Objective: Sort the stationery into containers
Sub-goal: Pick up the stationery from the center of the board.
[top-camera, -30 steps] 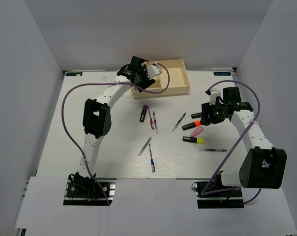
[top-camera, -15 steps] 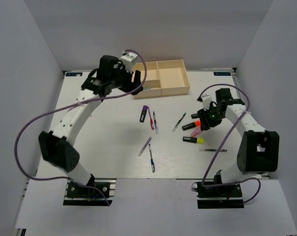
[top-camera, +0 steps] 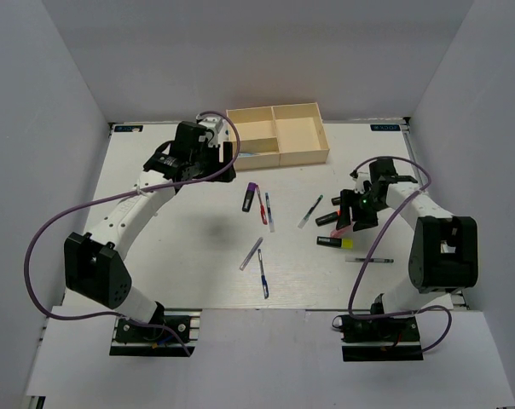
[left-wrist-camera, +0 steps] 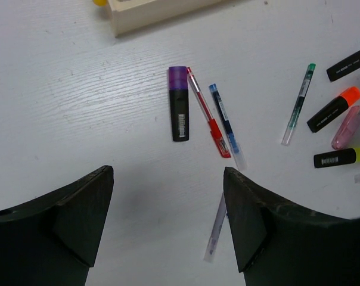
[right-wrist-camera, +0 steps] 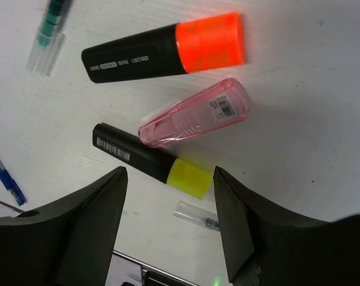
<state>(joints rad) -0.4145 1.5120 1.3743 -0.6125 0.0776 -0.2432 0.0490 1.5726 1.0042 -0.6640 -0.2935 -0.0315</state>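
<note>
- Two claws, both spread wide and holding nothing: the left claw (top-camera: 227,160) hangs at 11 o'clock over the table (top-camera: 198,256), the right claw (top-camera: 347,210) at 3 o'clock.
- At 12 o'clock, by the far edge, lies the tray (top-camera: 304,158). The left claw is just beside its near left corner, on the 9 o'clock side.
- Seen from the left wrist, the purple highlighter (left-wrist-camera: 179,104) lies at 12 o'clock from the gap between the fingers (left-wrist-camera: 78,208), well clear of them.
- Just beside it at 3 o'clock is the red pen (left-wrist-camera: 207,113), then the blue pen (left-wrist-camera: 226,125).
- A clear pen (left-wrist-camera: 216,229) lies at 5 o'clock in that gap, close to the right-hand finger.
- Seen from the right wrist, the yellow highlighter (right-wrist-camera: 150,161) lies under the claw, its yellow end inside the gap and its black barrel running out toward 10 o'clock. Whether a finger touches it cannot be told.
- At 12 o'clock from that gap lies the pink translucent piece (right-wrist-camera: 195,119), with the orange highlighter (right-wrist-camera: 162,50) beyond it.
- The green pen (right-wrist-camera: 49,30) shows at 10 o'clock.
</note>
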